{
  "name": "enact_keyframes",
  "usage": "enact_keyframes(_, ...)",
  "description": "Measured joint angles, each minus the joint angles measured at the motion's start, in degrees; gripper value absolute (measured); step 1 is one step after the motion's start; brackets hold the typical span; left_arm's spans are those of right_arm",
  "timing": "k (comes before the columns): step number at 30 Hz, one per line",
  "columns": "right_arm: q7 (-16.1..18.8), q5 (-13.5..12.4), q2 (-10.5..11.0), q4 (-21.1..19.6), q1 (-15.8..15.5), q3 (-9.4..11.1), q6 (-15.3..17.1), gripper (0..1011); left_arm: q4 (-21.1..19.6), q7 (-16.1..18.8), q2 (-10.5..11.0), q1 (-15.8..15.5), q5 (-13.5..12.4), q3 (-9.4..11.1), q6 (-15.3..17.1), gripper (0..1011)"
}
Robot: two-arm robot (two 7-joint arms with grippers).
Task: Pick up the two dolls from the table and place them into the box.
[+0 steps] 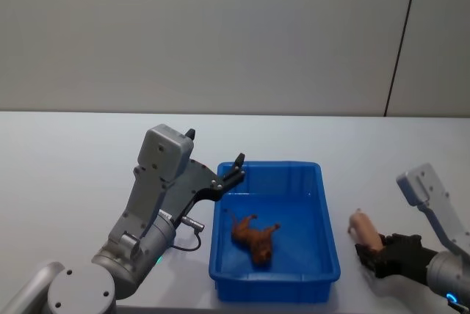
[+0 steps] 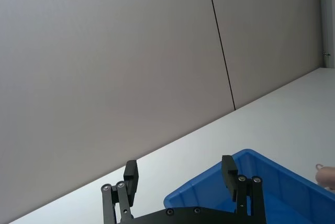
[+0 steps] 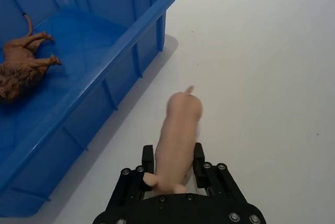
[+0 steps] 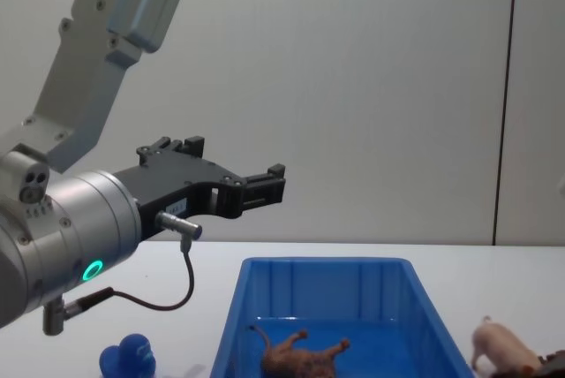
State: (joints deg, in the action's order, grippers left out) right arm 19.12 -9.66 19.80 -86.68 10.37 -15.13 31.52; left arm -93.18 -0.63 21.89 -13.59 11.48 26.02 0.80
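A pink pig doll (image 1: 365, 227) lies just right of the blue box (image 1: 275, 288), with my right gripper (image 1: 369, 246) closing on its front half. In the right wrist view the pig (image 3: 178, 130) sits between the black fingers (image 3: 148, 157), its tail pointing away; I cannot tell whether it is off the table. A brown long-legged doll (image 1: 254, 240) lies on its side inside the box. My left gripper (image 1: 235, 168) hangs open and empty above the box's far left corner. A deep-blue rounded doll (image 4: 128, 360) stands on the table left of the box (image 4: 327, 285).
The white table (image 1: 73, 152) runs back to a plain grey wall. The left forearm and its cable (image 4: 185, 281) hang over the table left of the box. Bare tabletop lies right of the pig (image 3: 272, 77).
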Motion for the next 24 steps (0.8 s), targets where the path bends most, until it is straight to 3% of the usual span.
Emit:
enact_keyframes(5, -0.7, -0.8, -0.2, 0.0, 0.2, 0.2, -0.1, 369, 0.0, 0.0, 0.0, 0.0, 0.0, 0.0, 0.0, 1001)
enact_keyframes(16, -2.9, -4.1, -0.2, -2.6, 0.0, 1.4, -3.9, 369, 0.0, 0.0, 0.0, 0.0, 0.0, 0.0, 0.0, 1001)
enact_keyframes(24, -2.3, -6.8, 0.2, -6.0, -0.2, 2.2, -6.7, 369, 0.0, 0.0, 0.0, 0.0, 0.0, 0.0, 0.0, 1001)
